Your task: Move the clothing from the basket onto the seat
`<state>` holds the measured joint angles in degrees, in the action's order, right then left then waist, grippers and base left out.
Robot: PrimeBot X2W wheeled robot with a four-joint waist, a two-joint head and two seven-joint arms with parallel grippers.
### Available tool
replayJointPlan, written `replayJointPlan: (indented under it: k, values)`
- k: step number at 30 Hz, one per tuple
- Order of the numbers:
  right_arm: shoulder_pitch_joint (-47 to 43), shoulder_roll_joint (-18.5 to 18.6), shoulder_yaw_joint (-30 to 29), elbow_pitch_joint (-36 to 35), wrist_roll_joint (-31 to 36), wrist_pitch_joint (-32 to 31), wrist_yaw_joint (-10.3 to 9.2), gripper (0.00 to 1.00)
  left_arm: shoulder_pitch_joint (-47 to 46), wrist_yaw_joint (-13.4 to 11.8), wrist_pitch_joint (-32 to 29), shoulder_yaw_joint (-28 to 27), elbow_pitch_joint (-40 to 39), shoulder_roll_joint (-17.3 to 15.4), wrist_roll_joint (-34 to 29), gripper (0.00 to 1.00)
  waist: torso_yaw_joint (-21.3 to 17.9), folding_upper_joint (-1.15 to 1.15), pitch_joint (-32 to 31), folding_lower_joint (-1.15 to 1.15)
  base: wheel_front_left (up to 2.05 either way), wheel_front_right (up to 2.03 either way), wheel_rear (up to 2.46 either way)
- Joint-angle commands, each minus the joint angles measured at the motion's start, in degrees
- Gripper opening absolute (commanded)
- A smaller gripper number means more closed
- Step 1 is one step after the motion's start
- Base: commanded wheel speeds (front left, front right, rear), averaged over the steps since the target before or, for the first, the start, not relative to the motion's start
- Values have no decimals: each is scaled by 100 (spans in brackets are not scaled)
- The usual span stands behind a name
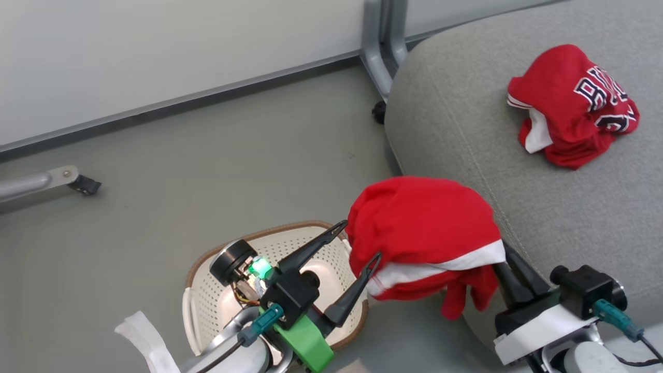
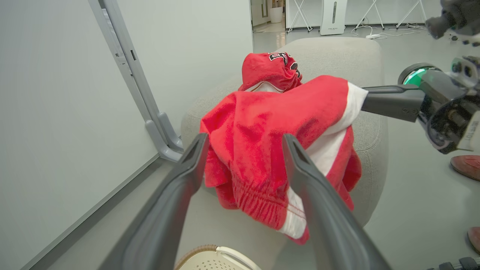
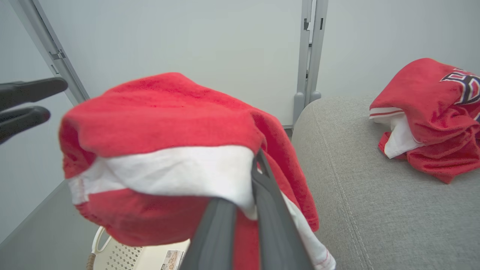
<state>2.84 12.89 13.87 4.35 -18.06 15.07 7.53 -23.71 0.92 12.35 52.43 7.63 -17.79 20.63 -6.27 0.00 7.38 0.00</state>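
Right gripper pinched shut on a red garment with a white band, grip at the white band, fingers mostly buried under the cloth. Right arm comes in from the lower right of the head view, fingers angled up and to the left, wrist low beside the seat's near edge. Garment lifted clear of the basket, bunched over the fingertips, loose tail hanging down by the seat's rounded near-left edge; can't tell if the tail touches the upholstery

Left gripper spread wide, nothing in it. Left arm rises from the bottom of the head view over the basket, fingers pointing up and right toward the held garment, tips close to its left side; in the right wrist view a gap shows between them and the cloth

Basket sits on the floor under the left gripper, just off the seat's near-left corner; paper label visible on its base in the right wrist view

Second red garment with black-and-white lettering lies crumpled on the seat, well in from the left edge, apart from the held one
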Motion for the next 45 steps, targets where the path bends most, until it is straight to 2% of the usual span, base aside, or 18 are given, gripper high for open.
replayJointPlan:
  k: [1, 12, 20, 29, 36, 45]
  values:
    - [-69, -14, -117, -83, 34, 15, -8, 0, -55, -11, 16, -21, -23, -61, 12, 100, -278, 0, 225, 0, 0, 0, 0]
    - [-95, -174, -692, -606, 143, 15, -8, 0, -291, 36, -94, -9, -102, -231, -68, 100, -1122, 0, 735, 0, 0, 0, 0]
    - [-70, -353, -759, -839, 195, 15, -8, 0, -399, 85, -222, 44, -166, -360, -106, 100, -1728, 0, 1051, 0, 0, 0, 0]
    - [109, -467, -923, -1247, 311, 15, -8, 0, -493, 132, -399, 105, -290, -481, -130, 100, -2148, 0, 1355, 0, 0, 0, 0]
    - [1224, -163, -1359, -1531, 363, 15, -8, 0, -664, 202, -572, 179, -439, -580, -194, 100, -2150, 0, 1783, 0, 0, 0, 0]
    - [3659, 640, -2110, -930, 122, 14, -8, 0, -947, 271, -856, 217, -651, -791, -274, 100, -1793, 0, 2398, 0, 0, 0, 0]
